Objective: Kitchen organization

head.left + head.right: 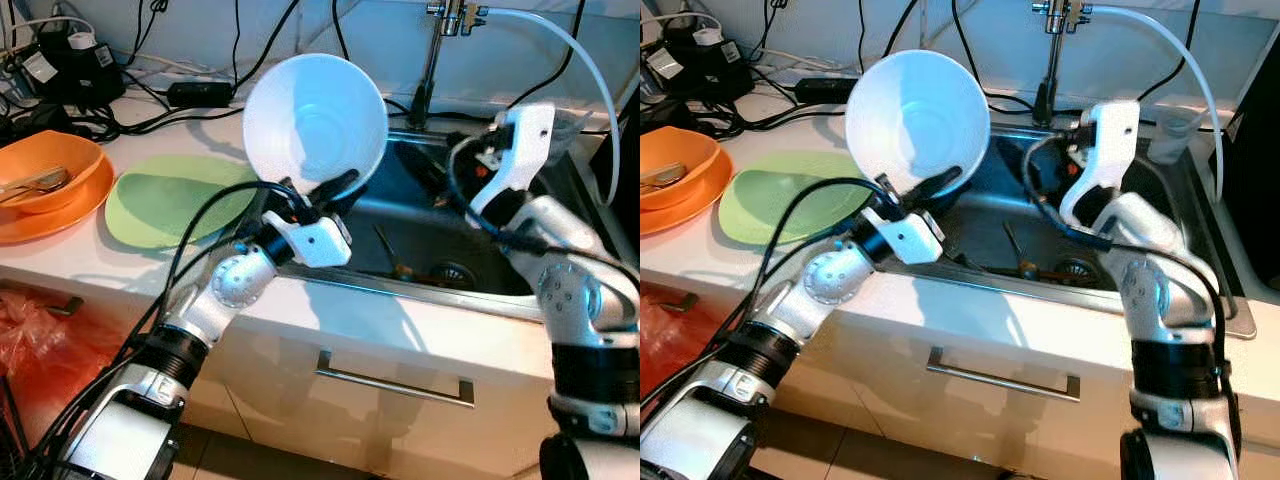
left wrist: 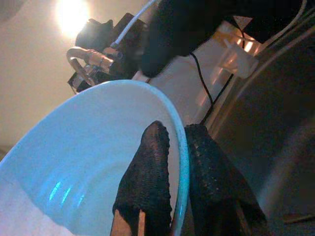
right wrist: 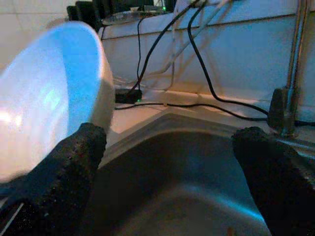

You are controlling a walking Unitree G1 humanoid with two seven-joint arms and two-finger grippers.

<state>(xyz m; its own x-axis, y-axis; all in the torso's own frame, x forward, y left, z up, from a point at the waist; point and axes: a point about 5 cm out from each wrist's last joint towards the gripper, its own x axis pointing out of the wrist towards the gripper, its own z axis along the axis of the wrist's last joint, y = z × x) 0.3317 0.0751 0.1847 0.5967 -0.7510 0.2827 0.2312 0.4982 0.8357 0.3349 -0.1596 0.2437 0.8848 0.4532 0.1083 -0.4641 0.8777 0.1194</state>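
A large white bowl (image 1: 315, 120) hangs tilted on its side above the left edge of the steel sink (image 1: 420, 288), its opening facing me. My left gripper (image 1: 335, 190) is shut on its lower rim; in the left wrist view one finger (image 2: 147, 177) lies inside the bowl (image 2: 88, 157) and the other outside. Over the sink basin my right gripper (image 3: 172, 135) stands open with nothing between its fingers (image 3: 78, 162), pointing towards the bowl (image 3: 49, 103) and just beside it.
A flat green plate (image 1: 165, 205) lies on the counter left of the sink. Further left, an orange bowl (image 1: 45, 170) with spoons sits on an orange plate (image 1: 50, 225). Cables and a power strip (image 1: 200, 92) run along the back wall. The faucet (image 1: 440, 40) stands behind the sink; utensils (image 1: 385, 245) lie in the basin.
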